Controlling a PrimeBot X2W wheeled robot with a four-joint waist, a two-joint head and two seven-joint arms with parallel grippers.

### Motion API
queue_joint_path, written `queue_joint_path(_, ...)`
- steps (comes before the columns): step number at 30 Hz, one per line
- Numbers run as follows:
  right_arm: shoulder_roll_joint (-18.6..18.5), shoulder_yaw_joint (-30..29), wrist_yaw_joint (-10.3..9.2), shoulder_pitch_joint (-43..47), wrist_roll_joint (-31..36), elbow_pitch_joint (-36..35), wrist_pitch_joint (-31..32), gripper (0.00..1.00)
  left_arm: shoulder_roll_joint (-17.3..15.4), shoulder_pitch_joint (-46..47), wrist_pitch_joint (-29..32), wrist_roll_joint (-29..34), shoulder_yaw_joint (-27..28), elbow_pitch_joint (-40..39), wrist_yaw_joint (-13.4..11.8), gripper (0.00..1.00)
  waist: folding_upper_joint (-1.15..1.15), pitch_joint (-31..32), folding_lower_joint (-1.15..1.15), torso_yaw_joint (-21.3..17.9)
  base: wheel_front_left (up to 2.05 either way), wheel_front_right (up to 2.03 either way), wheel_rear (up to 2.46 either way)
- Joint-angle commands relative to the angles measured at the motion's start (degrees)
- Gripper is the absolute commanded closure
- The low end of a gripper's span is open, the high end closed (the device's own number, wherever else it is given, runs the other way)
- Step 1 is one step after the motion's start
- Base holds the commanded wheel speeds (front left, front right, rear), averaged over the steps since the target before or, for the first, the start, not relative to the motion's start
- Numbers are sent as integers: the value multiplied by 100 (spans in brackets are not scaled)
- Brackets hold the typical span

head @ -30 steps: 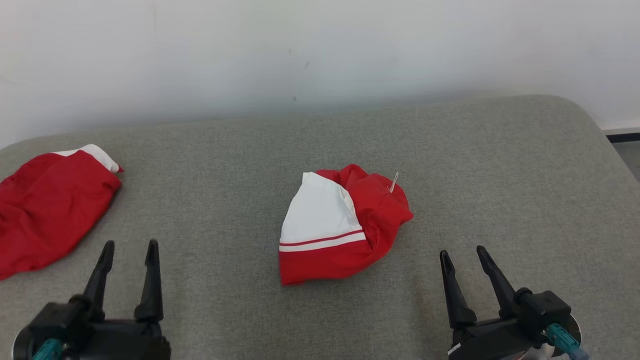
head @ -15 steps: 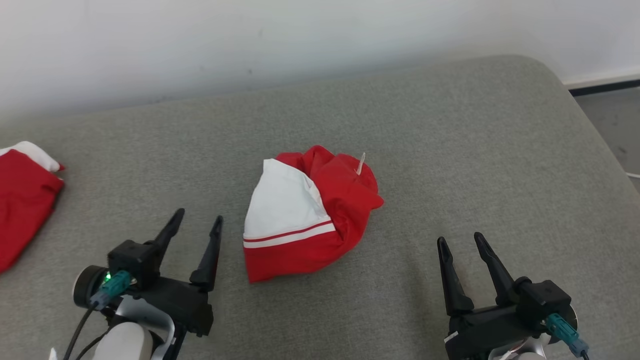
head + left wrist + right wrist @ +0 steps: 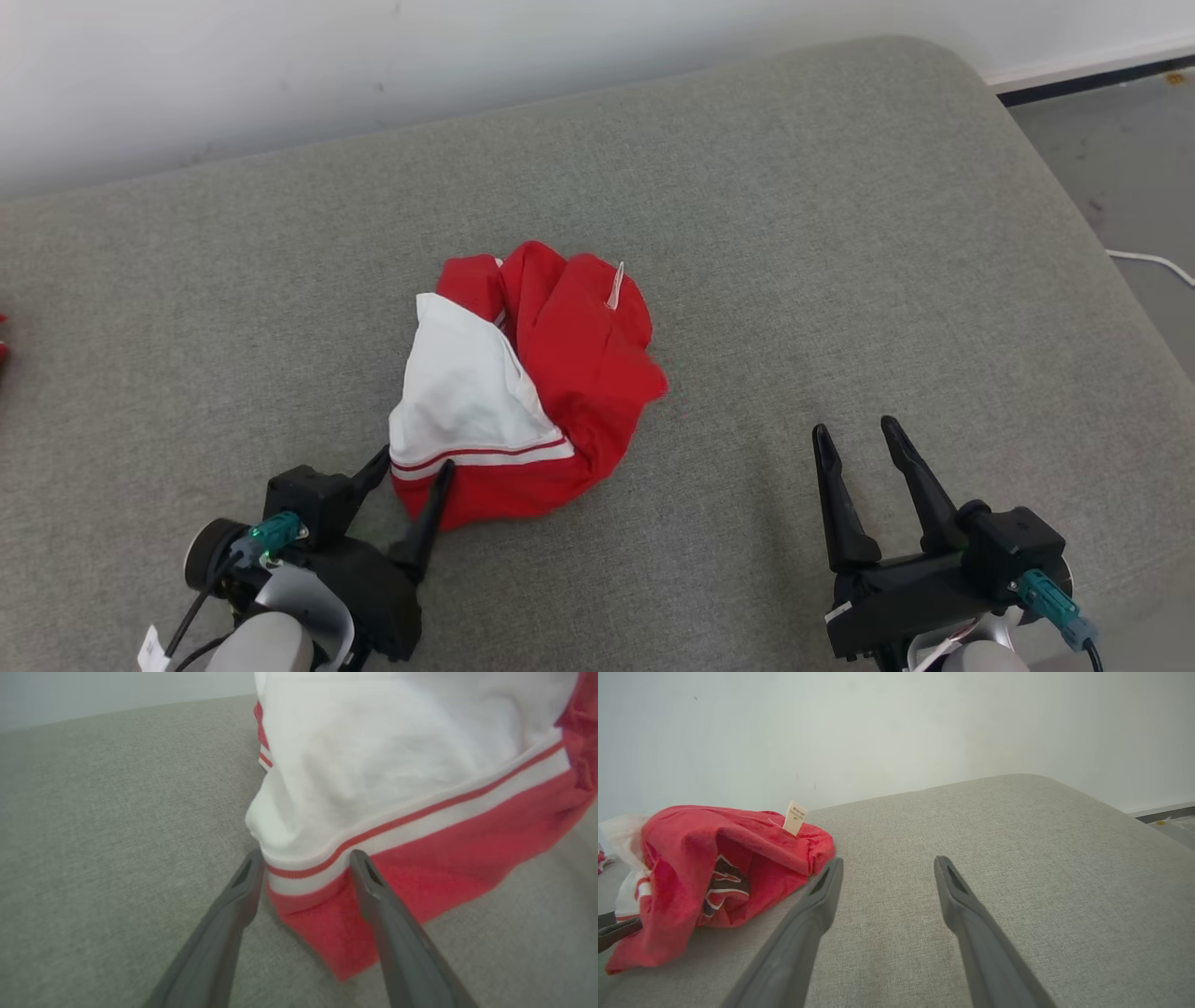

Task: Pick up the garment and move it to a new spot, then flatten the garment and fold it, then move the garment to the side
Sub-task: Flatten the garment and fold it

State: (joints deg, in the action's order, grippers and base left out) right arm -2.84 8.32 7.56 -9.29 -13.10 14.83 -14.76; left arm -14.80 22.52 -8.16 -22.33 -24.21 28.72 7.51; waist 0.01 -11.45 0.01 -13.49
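Note:
The garment [image 3: 560, 355], red with a white panel and a striped hem, lies crumpled in the middle of the grey padded surface [image 3: 840, 233]; a small white label sticks up from its far side. My left gripper [image 3: 415, 459] is open at the garment's near-left corner, one finger on each side of the hem. The left wrist view shows the hem corner [image 3: 308, 882] between the fingers of that gripper [image 3: 306, 856]. My right gripper [image 3: 853, 427] is open over bare surface, well to the garment's right. In the right wrist view the garment [image 3: 691, 858] lies left of that gripper [image 3: 888, 860].
A white wall [image 3: 280, 56] runs along the far edge of the surface. The surface rounds off at its right edge, with floor and a white cable [image 3: 1153, 263] beyond. A sliver of another red cloth [image 3: 3, 347] shows at the far left edge.
The head camera has turned and tilted down. My left gripper has moved forward and right, reaching the garment's near-left corner. The right gripper has moved a little.

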Motion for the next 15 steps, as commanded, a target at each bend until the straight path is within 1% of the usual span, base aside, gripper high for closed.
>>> queue_joint_path(1, -7, -4, -14, -24, -20, 2, -47, 0, -54, 97, -47, -69, -9, 31, -11, 100, -1, -35, -1, -37, 0, 0, 0)
queue_joint_path(4, -7, -37, -14, -28, -9, -6, -45, 0, -94, 208, -191, -107, -92, 83, -11, 100, -1, -35, -1, -34, 0, 0, 0)
queue_joint_path(8, -7, -82, -14, -24, -1, 0, -46, 0, -232, 478, -397, -118, 42, 52, -31, 100, -1, -2, -1, 35, 0, 0, 0)
queue_joint_path(11, -8, -76, -14, -22, -26, 11, -47, 0, -407, 744, -521, -52, 221, -22, -110, 100, -1, 52, -1, 91, 0, 0, 0)
queue_joint_path(15, -7, -36, -14, -31, -50, 25, -39, 0, -682, 1038, -621, 69, 454, -184, -307, 100, -1, 122, -1, 121, 0, 0, 0)
